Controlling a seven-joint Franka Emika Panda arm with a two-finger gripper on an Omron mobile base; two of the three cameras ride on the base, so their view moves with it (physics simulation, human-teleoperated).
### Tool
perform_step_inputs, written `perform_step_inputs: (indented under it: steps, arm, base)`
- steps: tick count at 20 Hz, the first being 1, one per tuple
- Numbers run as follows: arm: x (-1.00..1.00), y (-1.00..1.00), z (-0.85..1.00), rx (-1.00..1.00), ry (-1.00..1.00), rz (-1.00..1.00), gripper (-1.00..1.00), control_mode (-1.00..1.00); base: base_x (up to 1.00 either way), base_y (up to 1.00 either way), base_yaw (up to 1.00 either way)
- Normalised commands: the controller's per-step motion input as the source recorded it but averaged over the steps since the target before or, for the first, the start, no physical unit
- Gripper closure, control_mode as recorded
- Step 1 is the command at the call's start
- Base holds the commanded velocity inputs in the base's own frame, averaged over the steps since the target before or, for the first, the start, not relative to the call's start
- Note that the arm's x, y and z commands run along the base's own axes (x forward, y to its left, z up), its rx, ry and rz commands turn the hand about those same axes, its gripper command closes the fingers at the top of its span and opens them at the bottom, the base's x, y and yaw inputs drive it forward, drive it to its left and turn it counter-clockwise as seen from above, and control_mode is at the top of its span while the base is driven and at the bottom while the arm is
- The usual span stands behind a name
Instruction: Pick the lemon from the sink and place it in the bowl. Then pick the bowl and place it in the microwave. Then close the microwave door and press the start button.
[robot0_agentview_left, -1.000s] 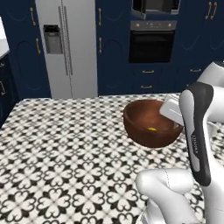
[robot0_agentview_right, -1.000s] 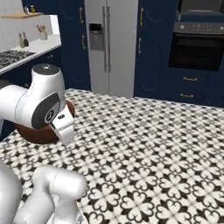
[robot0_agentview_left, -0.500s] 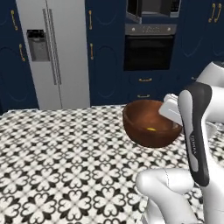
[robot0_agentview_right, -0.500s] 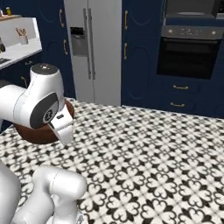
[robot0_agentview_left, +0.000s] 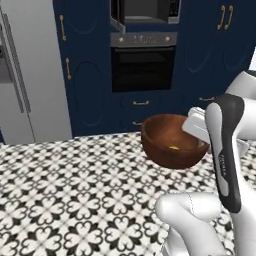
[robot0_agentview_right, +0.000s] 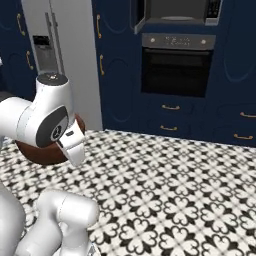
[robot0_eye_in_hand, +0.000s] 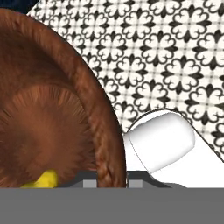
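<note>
I have the deep, glossy reddish-brown wooden bowl (robot0_agentview_left: 174, 141) carried above the patterned floor, my claw clamped on its rim nearest the arm. The small yellow lemon (robot0_agentview_left: 173, 147) sits on the bowl's bottom. The grey-framed microwave (robot0_agentview_left: 146, 12) stands ahead and well above the bowl, over the oven, its interior showing, so I judge I must lift and reach forward.

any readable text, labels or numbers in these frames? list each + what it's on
None readable.
Microwave: the control strip at its right edge is a blur, no characters to make out.
Oven: marks on the panel above its door are too small to read.
Bowl, lemon, fridge: no markings.
</note>
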Motion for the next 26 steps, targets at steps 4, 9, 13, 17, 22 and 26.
perform_step_inputs:
  steps: [4, 9, 13, 17, 22, 26]
  arm:
    - [0.0, 0.0, 0.0, 0.0, 0.0, 0.0, 1.0, 1.0]
    - [0.0, 0.0, 0.0, 0.0, 0.0, 0.0, 1.0, 1.0]
    - [0.0, 0.0, 0.0, 0.0, 0.0, 0.0, 1.0, 1.0]
    - [0.0, 0.0, 0.0, 0.0, 0.0, 0.0, 1.0, 1.0]
    - [0.0, 0.0, 0.0, 0.0, 0.0, 0.0, 1.0, 1.0]
    - [0.0, 0.0, 0.0, 0.0, 0.0, 0.0, 1.0, 1.0]
  base:
    - [0.93, -0.68, -0.13]
    - [1.0, -0.37, -0.03]
    - [1.0, -0.31, 0.0]
    - [0.97, -0.5, 0.01]
    - [0.91, -0.47, 0.02]
    - [0.63, -0.41, 0.04]
